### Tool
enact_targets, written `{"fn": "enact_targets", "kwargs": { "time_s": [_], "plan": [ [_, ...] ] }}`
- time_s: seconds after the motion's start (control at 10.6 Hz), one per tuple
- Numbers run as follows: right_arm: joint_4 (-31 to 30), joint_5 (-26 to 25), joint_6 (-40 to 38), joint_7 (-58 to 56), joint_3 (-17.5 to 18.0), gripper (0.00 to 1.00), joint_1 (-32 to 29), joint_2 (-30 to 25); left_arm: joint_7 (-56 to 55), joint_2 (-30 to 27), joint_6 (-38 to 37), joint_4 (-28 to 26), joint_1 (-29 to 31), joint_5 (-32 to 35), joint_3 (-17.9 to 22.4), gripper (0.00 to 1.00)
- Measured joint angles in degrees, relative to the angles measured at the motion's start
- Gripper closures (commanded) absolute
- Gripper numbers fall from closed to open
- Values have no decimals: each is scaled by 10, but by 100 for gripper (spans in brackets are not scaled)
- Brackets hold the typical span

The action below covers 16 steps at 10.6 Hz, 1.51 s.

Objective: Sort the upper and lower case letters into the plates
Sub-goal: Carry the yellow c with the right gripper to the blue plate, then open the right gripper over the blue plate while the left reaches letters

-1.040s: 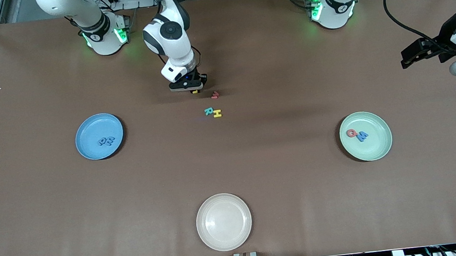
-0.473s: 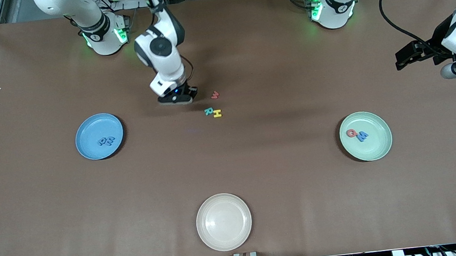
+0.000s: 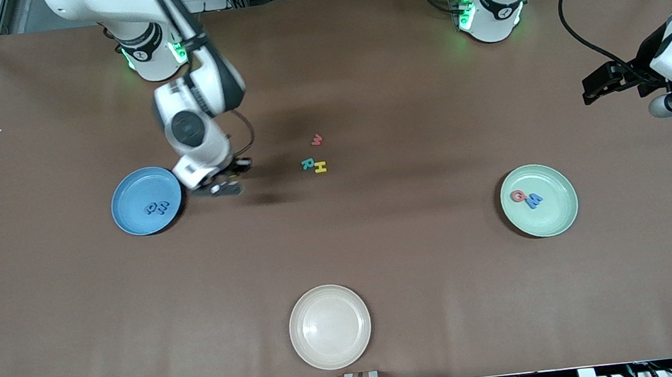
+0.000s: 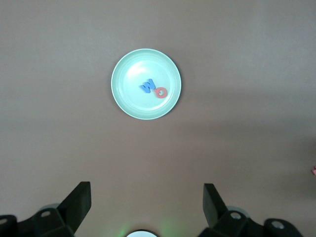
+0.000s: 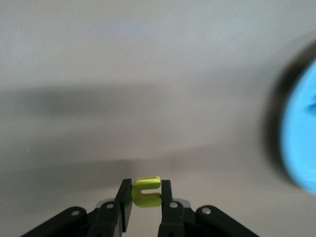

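The table (image 3: 77, 340) is lying mostly bare around three well-separated plates. The right gripper (image 3: 224, 186) is hanging over bare cloth just beside the blue plate's (image 3: 130, 194) rim, pinching a yellow letter (image 5: 146, 191). The left gripper (image 3: 597, 85), spread wide and holding nothing, is waiting over the table near the mint plate (image 3: 554, 218).

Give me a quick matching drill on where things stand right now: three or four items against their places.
Things:
1. yellow letter
2. coral O
3. teal R
4. left gripper

Places:
A. on the bare table beside the yellow H
B. in the mint green plate
C. open, waiting above the table
D. pinched in the right gripper, beside the blue plate

Pairs: 1-D, 2-B, 3-A, 4-C
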Motion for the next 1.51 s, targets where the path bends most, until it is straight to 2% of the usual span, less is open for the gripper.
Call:
{"fn": "enact_targets", "kwargs": {
  "time_s": [0.19,0.47,0.66,0.95,1.13,1.51],
  "plan": [
    [22,-5,-40,-32,-65,100,-5,-24,0,0,13,0,0,16,0,0],
    [22,-11,-48,-161,-189,100,-6,-34,0,1,22,0,0,18,0,0],
    [19,-11,-46,-191,-232,100,-11,-34,0,2,24,0,0,18,0,0],
    [-26,-11,33,-235,-235,100,-48,-29,1,9,24,-2,-1,18,-2,0],
    [-53,-3,65,-240,-233,100,-51,-21,3,30,24,-6,-17,12,-9,0],
    [-71,13,115,-240,-218,96,-49,5,-47,71,90,-26,-74,-30,-85,0]
  ]
}}
